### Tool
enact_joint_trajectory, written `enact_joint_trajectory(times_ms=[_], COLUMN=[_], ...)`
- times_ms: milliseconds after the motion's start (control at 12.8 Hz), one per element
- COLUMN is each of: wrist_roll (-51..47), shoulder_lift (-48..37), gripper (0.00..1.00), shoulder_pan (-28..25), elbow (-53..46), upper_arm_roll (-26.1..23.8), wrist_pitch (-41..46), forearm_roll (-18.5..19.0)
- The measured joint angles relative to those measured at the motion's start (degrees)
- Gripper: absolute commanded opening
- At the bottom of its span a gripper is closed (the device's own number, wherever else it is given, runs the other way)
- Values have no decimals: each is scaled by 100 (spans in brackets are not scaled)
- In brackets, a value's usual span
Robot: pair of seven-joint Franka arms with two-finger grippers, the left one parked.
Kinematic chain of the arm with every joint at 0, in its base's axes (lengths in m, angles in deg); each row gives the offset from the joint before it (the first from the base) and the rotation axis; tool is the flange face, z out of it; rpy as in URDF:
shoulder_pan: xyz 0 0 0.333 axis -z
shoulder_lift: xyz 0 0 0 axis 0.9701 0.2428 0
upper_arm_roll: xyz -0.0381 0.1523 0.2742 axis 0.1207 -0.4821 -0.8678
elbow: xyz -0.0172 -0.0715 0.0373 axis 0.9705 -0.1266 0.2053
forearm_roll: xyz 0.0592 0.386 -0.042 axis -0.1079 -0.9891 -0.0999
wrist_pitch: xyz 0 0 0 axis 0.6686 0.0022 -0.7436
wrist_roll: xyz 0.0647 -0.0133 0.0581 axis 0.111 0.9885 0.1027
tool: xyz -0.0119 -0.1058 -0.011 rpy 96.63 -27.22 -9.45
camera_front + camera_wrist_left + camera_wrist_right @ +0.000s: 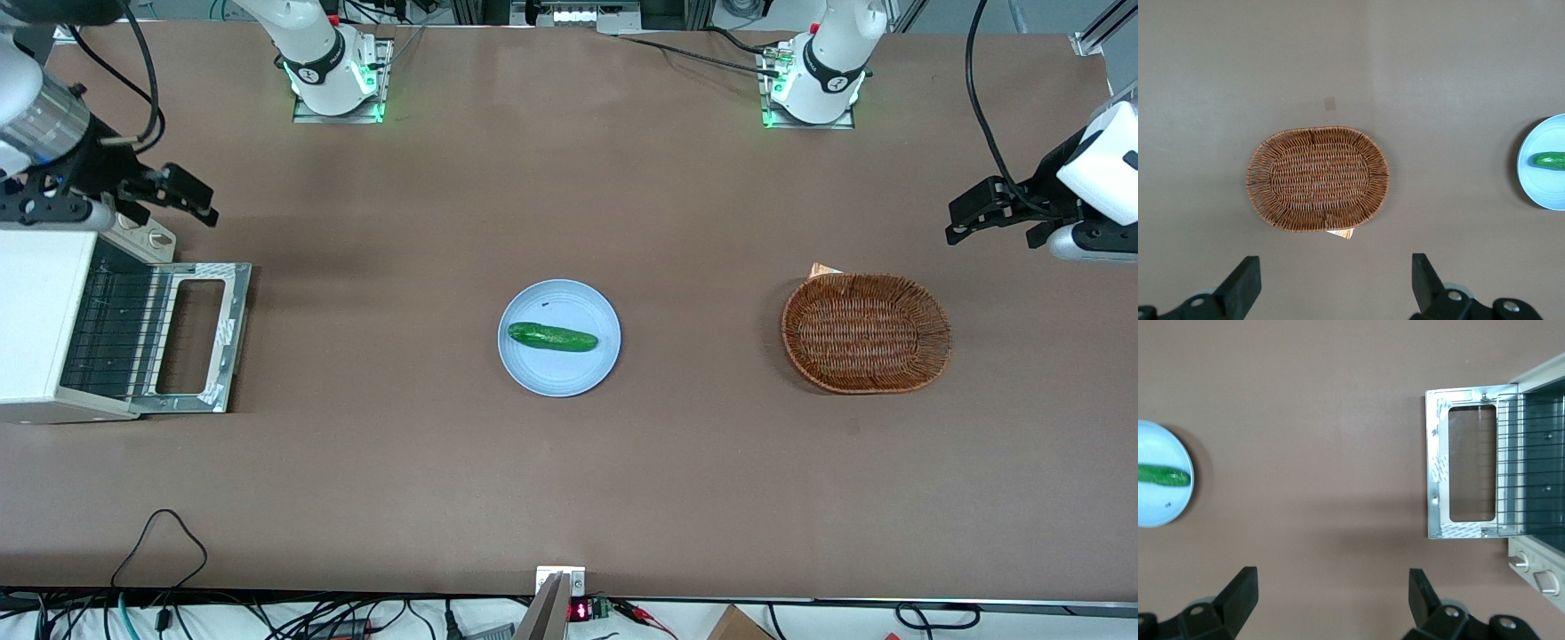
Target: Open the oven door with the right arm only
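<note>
At the left edge of the front view, the oven door (pixel 191 336) lies fully down on the bench (pixel 569 462), so the task looks done. The gripper (pixel 169 197) hovers above it, fingers spread, holding nothing.

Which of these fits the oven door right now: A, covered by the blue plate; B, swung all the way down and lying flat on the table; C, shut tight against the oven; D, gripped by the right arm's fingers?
B. The oven door lies flat in front of the oven with its silvery inner frame up and the wire rack exposed, while the right arm's gripper hangs open above the table, apart from it.
</note>
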Motion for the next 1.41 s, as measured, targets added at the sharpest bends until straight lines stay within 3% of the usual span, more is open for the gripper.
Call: enact_joint_trajectory(times_ms=[548, 1410], wrist_roll=[113, 113], shoulder_lift=[426, 443], gripper=[100, 100], shoulder_pan=[108, 201], elbow=[-535, -586], upper_arm_roll=[-37, -42], wrist_pitch=[231, 410], forearm_roll=[0, 69])
